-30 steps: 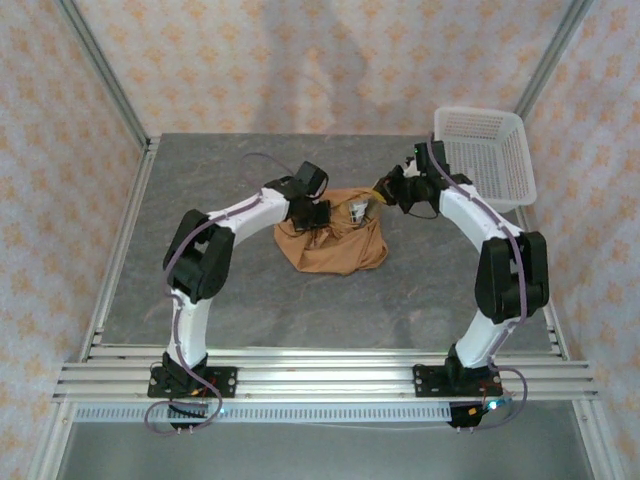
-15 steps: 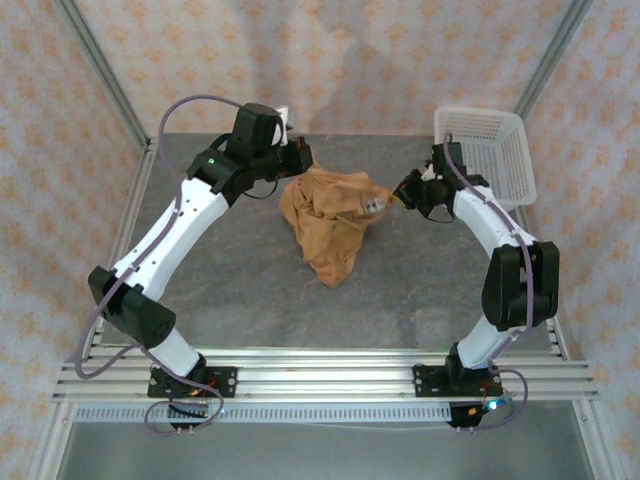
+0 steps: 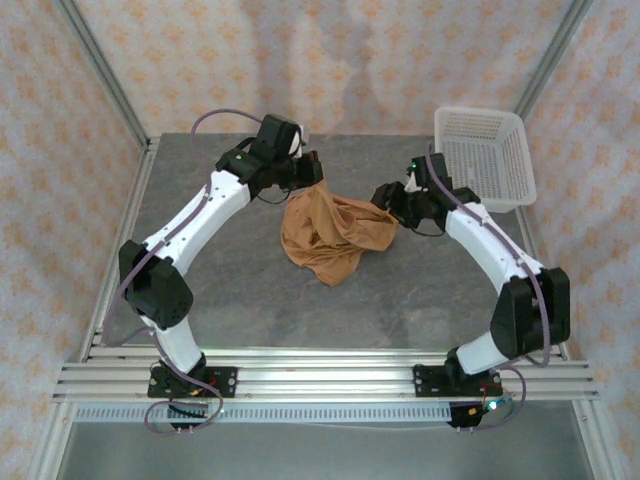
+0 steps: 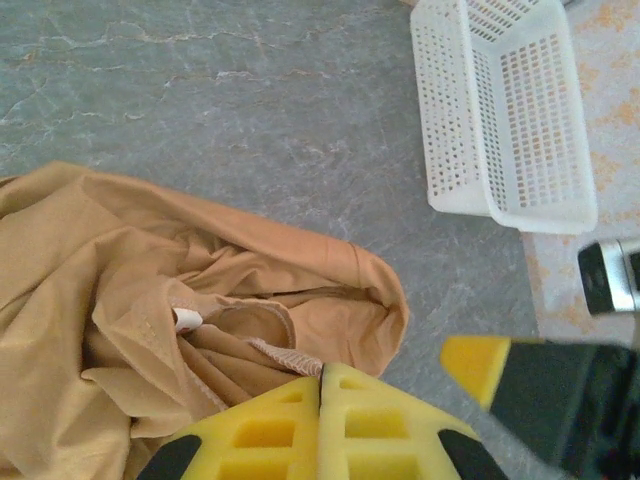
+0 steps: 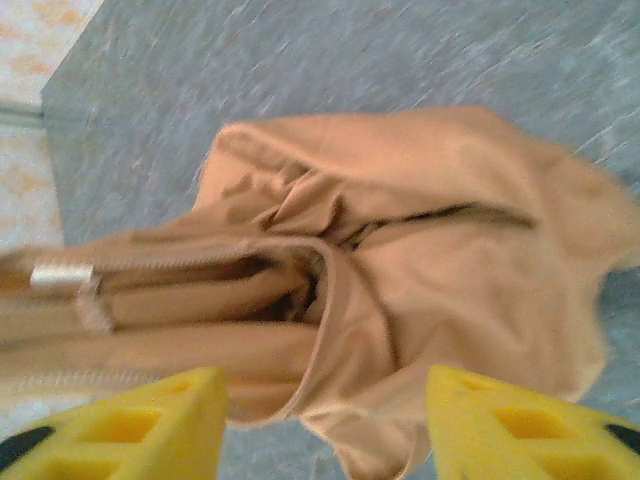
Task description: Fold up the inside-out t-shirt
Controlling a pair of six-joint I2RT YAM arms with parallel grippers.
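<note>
The inside-out t-shirt [image 3: 330, 235] is a crumpled orange-tan heap on the grey table, its far left part lifted. My left gripper [image 3: 310, 177] is shut on its ribbed collar edge; in the left wrist view the yellow fingers [image 4: 322, 375] press together on that seam, the t-shirt [image 4: 120, 290] hanging to their left with a small white label [image 4: 187, 319]. My right gripper [image 3: 386, 200] is at the shirt's right edge. Its yellow fingers [image 5: 325, 420] stand wide apart, with loose folds of the t-shirt [image 5: 430, 250] below the gap, not pinched.
A white plastic basket [image 3: 490, 155] stands at the table's far right corner, close behind the right arm; its wall [image 4: 455, 110] also appears in the left wrist view. Bare grey table [image 3: 250, 300] lies in front of the shirt. Frame posts rise at the back corners.
The right gripper has opened and let go of the shirt. The left gripper has moved well up with the cloth, and the shirt has been drawn up.
</note>
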